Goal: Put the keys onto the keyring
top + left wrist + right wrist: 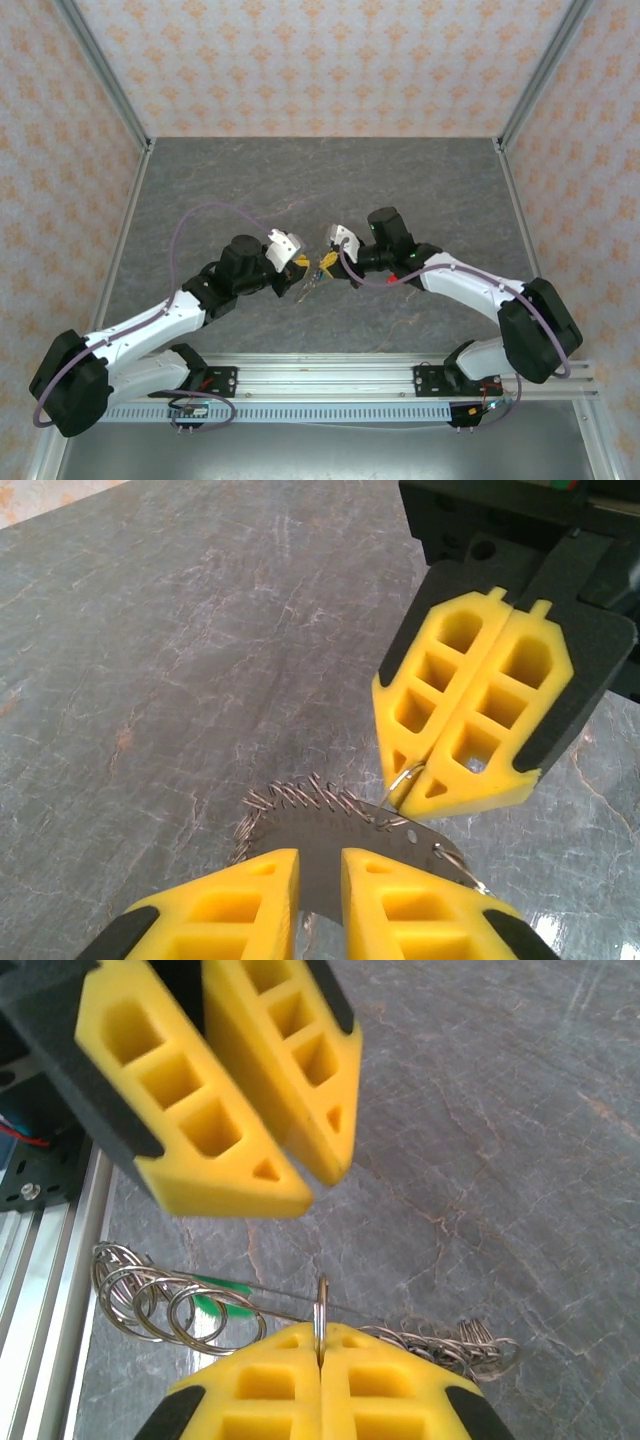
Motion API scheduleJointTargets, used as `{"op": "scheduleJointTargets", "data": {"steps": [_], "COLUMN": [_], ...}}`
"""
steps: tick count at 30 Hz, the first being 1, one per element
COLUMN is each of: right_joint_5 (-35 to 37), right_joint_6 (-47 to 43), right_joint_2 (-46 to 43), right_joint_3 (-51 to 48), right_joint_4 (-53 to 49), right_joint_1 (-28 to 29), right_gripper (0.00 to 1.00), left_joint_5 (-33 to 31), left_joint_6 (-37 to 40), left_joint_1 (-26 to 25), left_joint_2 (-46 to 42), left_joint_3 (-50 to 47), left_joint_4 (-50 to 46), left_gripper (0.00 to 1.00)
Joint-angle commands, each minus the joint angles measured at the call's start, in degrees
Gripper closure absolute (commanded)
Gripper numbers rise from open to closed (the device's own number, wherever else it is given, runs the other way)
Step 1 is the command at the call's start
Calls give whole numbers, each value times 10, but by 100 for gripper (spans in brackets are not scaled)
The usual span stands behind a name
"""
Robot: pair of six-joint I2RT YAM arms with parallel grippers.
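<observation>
The keyring is a dark flat metal plate with holes along its rim, hung with several small wire split rings. My right gripper is shut on one split ring, which stands edge-on between its yellow pads. That grip also shows in the left wrist view, with the right gripper at the plate's right rim. My left gripper hovers over the plate, jaws a narrow gap apart and nothing between them. A green key head peeks out by the plate's edge. From above, both grippers meet at mid-table.
Grey marbled table top with patterned walls on three sides. An aluminium rail runs along the near edge, close to the loose rings on the left. More rings bunch at the plate's other end.
</observation>
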Motion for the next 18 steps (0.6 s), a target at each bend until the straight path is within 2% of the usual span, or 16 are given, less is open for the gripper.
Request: {"op": "scheduleJointTargets", "data": {"steps": [1,4,7,12,18], "right_joint_5": [-28,-20,-20,-12,-16], "right_joint_6": [-29,-25,0,14,37], "right_joint_2": [-32,-55,-84,-105,-89], "right_joint_3": [-38,-73,-117,-157,-177], "right_joint_4": [-8,-31,-2,41,143], "right_joint_1": [-2,-2,-2,-2,-4], "right_gripper": [100,100,100,100,100], "left_joint_5": [33,90,142,180,228], "left_joint_6": [-5,-11,-13,16,55], "left_joint_1": [3,3,-1,-16,-22], "left_joint_2": [9,34,61,84,127], "left_joint_3": [-1,1,2,11,30], "left_joint_4": [-10,-11,1,6,26], "left_gripper": [81,82,82,81,79]}}
